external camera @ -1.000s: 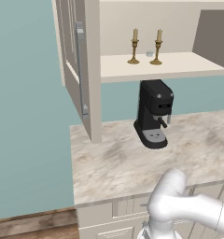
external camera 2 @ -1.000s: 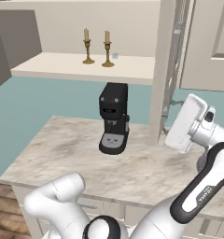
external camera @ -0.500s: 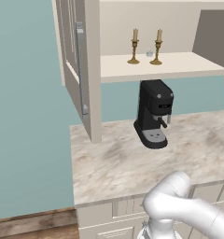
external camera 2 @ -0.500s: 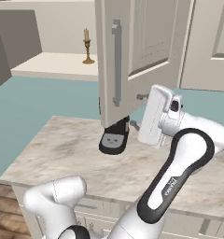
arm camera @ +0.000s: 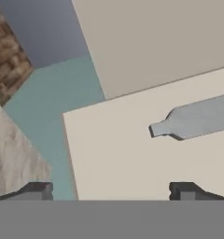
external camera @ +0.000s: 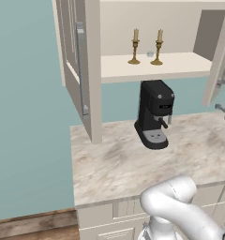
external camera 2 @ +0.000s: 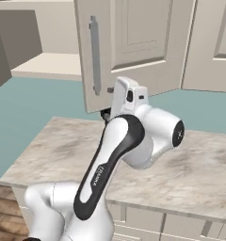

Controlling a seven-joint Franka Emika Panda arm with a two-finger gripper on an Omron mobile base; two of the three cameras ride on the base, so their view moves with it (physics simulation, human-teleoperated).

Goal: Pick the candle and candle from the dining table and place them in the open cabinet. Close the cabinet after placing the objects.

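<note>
Inside the cabinet (external camera: 147, 70), two candles (external camera: 136, 47) (external camera: 158, 48) stand upright.

Black coffee machine (external camera: 153, 114) on marble counter (external camera: 114, 164)

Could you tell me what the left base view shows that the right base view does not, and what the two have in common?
The left base view shows the two candles standing on the cabinet shelf, the black coffee machine beneath it, and the left door swung wide open. The right base view shows the right door swung partly across the cabinet opening, with the arm raised close in front of it. Both share the marble counter and the teal wall.
</note>
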